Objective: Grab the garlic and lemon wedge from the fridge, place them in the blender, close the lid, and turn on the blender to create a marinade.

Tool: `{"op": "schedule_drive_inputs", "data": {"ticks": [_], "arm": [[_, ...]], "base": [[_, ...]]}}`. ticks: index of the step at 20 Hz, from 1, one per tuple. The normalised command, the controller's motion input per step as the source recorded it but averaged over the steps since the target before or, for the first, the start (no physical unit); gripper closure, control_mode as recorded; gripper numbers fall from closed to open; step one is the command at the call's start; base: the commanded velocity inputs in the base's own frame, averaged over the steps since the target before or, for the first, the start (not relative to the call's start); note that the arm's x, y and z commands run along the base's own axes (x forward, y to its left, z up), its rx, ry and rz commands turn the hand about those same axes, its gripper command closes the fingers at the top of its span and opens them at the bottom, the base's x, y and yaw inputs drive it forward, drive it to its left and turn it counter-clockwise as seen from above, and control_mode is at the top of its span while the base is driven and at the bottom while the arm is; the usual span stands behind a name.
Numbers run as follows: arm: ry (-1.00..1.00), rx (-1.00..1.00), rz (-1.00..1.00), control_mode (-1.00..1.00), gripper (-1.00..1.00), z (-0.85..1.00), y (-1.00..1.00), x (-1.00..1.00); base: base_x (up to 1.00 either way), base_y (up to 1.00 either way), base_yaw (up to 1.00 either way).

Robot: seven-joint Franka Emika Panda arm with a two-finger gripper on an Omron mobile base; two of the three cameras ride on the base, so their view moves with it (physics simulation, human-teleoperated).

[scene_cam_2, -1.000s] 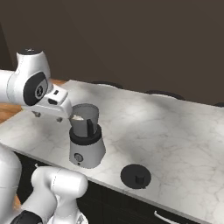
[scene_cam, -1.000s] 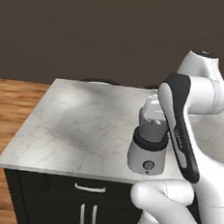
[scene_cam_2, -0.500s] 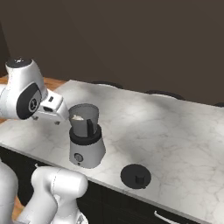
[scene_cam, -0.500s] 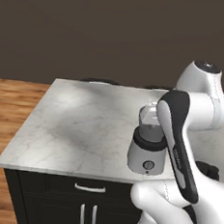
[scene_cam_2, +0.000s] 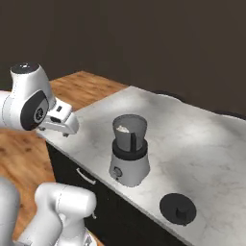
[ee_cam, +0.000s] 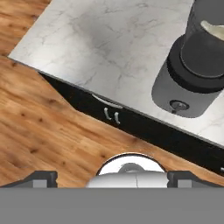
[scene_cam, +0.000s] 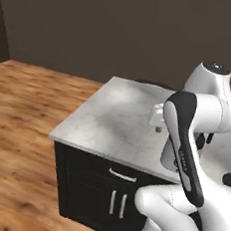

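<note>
The blender stands on the marble counter, its dark jar uncovered with a pale piece inside; I cannot tell whether that is garlic or lemon wedge. The black lid lies flat on the counter to the right of the blender, near the front edge. My gripper hangs open and empty to the left of the blender, over the counter's left corner. In the hand view the blender sits at the upper right, and the fingertips stand far apart. The fridge is out of view.
Dark cabinets with a drawer handle run below the counter. Wooden floor spreads to the left of it. My own arm covers the blender in the left base view.
The whole picture has shifted, so the base has moved. This has carried the hand left, away from the jar to the counter's left corner. The gripper stays open.
</note>
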Motion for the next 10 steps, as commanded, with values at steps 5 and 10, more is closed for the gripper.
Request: {"op": "schedule_drive_inputs", "data": {"ticks": [5, 10], "arm": [[0.00, 0.00, 0.00, 1.00, -1.00, 0.00, 0.00, 0.00], [0.00, 0.00, 0.00, 1.00, -1.00, 0.00, 0.00, 0.00]], "base": [[-0.45, 0.00, 0.95], [-0.20, 0.00, 0.92]]}}
